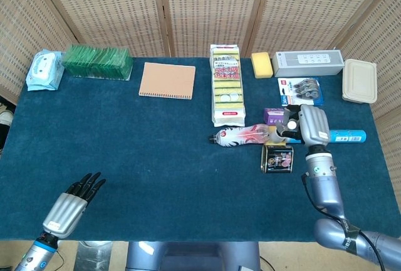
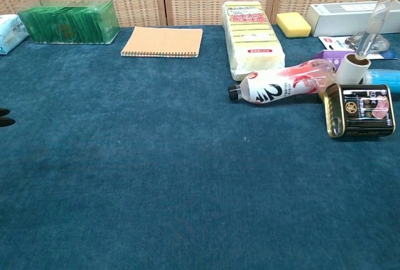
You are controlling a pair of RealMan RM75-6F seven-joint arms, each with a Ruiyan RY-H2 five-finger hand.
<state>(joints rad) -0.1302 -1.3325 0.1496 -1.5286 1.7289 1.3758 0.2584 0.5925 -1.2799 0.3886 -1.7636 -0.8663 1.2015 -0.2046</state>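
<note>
Two hands are seen over the blue table (image 1: 156,158). The right hand (image 1: 308,125) is positioned above the cluster at the right side, over a white roll (image 2: 352,69) that stands just behind a dark tin can (image 1: 277,157). From the chest view, a clear tube is seen reaching down to the roll's top edge; whether contact is made cannot be told. The clear tube is gripped; the fingers are closed around it.

A plastic bottle (image 1: 241,135) with red print is laid on its side just left of the roll, cap pointing left. A purple box (image 1: 274,115) is located behind the roll, and a blue tube (image 1: 346,136) lies to the right of the hand.

The left hand (image 1: 74,202) is held at the near left edge, fingers extended and slightly apart, with nothing held.

A sponge pack (image 1: 227,85), a notebook (image 1: 166,80) and a green box (image 1: 97,61) are placed further back.
</note>
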